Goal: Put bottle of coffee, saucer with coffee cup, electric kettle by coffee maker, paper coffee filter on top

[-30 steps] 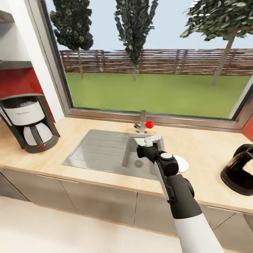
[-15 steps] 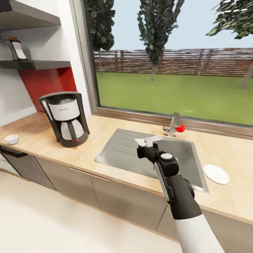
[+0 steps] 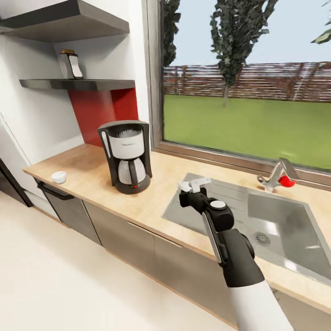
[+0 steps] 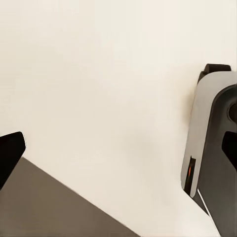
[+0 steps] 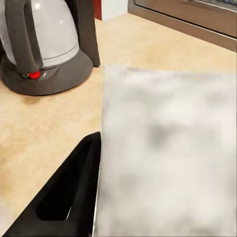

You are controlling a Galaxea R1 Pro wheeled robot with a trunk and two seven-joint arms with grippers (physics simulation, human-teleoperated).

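Paper coffee filter (image 3: 189, 185) sits pinched in the right pincer (image 3: 193, 185), held in the air above the near edge of the counter (image 3: 92, 177), over the left end of the sink (image 3: 257, 216). From the right wrist camera the filter (image 5: 165, 153) appears as a pale blurred sheet clamped against a black finger (image 5: 69, 195), with the coffee maker (image 5: 44, 44) just beyond it on the counter (image 5: 54, 128).

Seen from the head, the coffee maker (image 3: 126, 156) stands upright on the counter to the left of the sink, in front of the red wall panel. A small white coffee cup (image 3: 59, 176) rests near the counter's far left end, well apart from the machine. On the lower wall shelf (image 3: 78, 83), up and to the left, stands the bottle of coffee (image 3: 71, 64) (dark, with a white label).

The left wrist camera faces pale floor (image 4: 98, 89) and part of the robot's grey base (image 4: 212, 148); whether the left pincer is open or closed cannot be told.
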